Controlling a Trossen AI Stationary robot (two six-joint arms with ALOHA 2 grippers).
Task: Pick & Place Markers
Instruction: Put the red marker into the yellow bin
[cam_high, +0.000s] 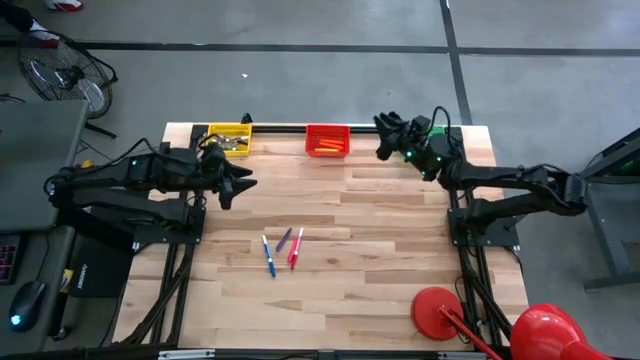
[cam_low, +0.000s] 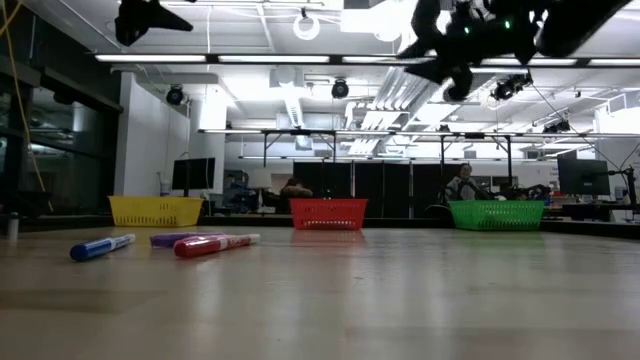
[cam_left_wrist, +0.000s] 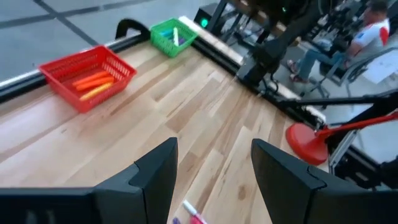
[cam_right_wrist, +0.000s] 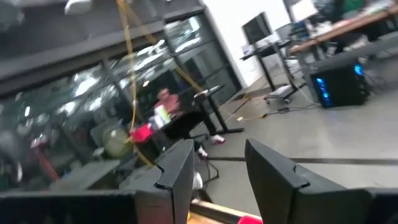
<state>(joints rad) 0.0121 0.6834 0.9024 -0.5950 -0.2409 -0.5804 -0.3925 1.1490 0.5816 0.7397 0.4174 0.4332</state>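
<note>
Wooden plank tabletop (cam_high: 380, 230) carries your loose markers (cam_high: 283, 248), blue, purple and pink, lying together near its middle. Your left hand (cam_high: 245, 184) hangs open and empty beside the yellow mesh basket (cam_high: 229, 139); your right hand (cam_high: 381, 137) hovers open near the red mesh basket (cam_high: 327, 140), holding nothing.

- I see a blue marker (cam_high: 269, 256) lying flat on the bare wood near the table's middle.
- Just beside it lie a purple marker (cam_high: 284, 239) and a pink marker (cam_high: 295, 249), close together.
- Orange markers (cam_high: 325, 147) lie in the red basket (cam_high: 327, 130).
</note>
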